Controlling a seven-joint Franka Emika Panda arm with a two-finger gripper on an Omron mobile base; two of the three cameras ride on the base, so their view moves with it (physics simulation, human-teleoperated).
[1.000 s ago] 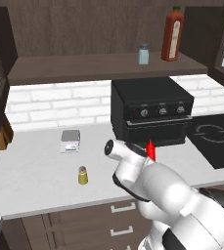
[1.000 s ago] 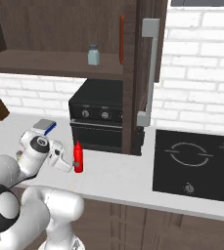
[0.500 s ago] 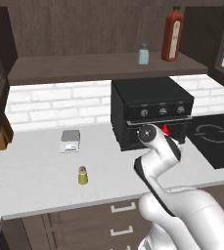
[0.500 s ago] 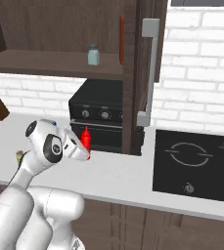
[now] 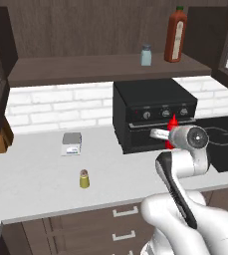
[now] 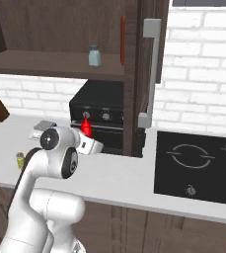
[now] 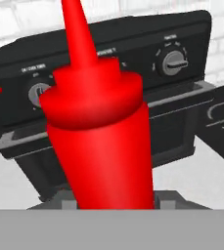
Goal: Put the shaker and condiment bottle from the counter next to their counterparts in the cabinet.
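on counter [image 5: 36,184]: shaker [image 5: 84,179] toward front, scale [image 5: 71,144] behind it, toaster oven [image 5: 153,112] to right | condiment bottle [image 5: 173,130] held before oven front | on cabinet shelf [image 5: 85,69] above oven: pale shaker [image 5: 146,55] left of sauce bottle [image 5: 175,35] | cooktop [image 6: 198,163] right of oven

White brick wall [image 5: 51,102] backs a pale counter [image 5: 31,184] with dark drawers [image 5: 90,226] beneath.
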